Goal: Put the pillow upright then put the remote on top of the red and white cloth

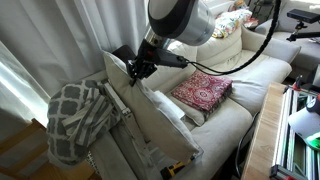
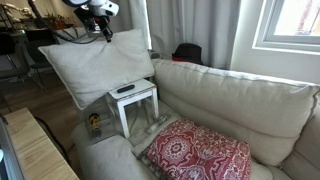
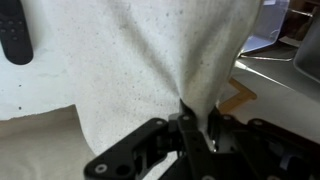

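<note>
The large cream pillow (image 1: 152, 112) (image 2: 92, 62) is held up on edge beside the sofa arm, by its upper edge. My gripper (image 1: 140, 68) (image 2: 103, 27) (image 3: 190, 125) is shut on that edge; in the wrist view the pillow fabric (image 3: 150, 50) is pinched between the fingers. The black remote (image 2: 125, 90) lies on a small white side table (image 2: 146, 102) just under the pillow, and it shows at the top left of the wrist view (image 3: 15, 35). The red and white cloth (image 1: 203, 90) (image 2: 200, 152) lies flat on the sofa seat, apart from the gripper.
A grey-and-white lattice blanket (image 1: 78, 115) hangs over the sofa arm. A yellow floral cushion (image 1: 232, 22) sits at the far end of the cream sofa (image 2: 235, 95). Curtains hang behind. A wooden surface (image 2: 35, 150) runs along the sofa's front.
</note>
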`<state>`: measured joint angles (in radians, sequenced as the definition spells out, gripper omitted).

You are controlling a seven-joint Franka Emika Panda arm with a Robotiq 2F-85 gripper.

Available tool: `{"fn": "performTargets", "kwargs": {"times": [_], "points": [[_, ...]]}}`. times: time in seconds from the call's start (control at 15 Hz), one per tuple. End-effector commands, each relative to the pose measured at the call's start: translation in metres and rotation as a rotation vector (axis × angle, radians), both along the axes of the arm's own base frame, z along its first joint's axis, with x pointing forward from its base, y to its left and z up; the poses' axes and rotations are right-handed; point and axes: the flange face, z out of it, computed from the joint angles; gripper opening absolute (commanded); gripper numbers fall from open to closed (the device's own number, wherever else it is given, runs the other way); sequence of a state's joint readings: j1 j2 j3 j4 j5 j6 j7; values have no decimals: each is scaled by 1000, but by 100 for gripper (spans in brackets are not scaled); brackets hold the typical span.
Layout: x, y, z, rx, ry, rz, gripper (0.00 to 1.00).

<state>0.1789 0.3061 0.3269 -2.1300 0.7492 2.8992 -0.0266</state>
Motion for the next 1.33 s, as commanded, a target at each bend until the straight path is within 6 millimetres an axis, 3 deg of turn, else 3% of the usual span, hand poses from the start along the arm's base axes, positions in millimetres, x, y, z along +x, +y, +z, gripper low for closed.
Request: {"fn": "performTargets", "kwargs": {"times": [0.0, 0.4, 0.47, 1.0, 1.27], "points": [[4, 15, -6, 78, 30, 25, 49], [7, 8, 4, 157, 68, 50, 96], [8, 4, 7, 168, 78, 52, 99], [7, -55, 37, 132, 119, 27, 100], [5, -101, 16, -15, 122, 50, 100]]}}
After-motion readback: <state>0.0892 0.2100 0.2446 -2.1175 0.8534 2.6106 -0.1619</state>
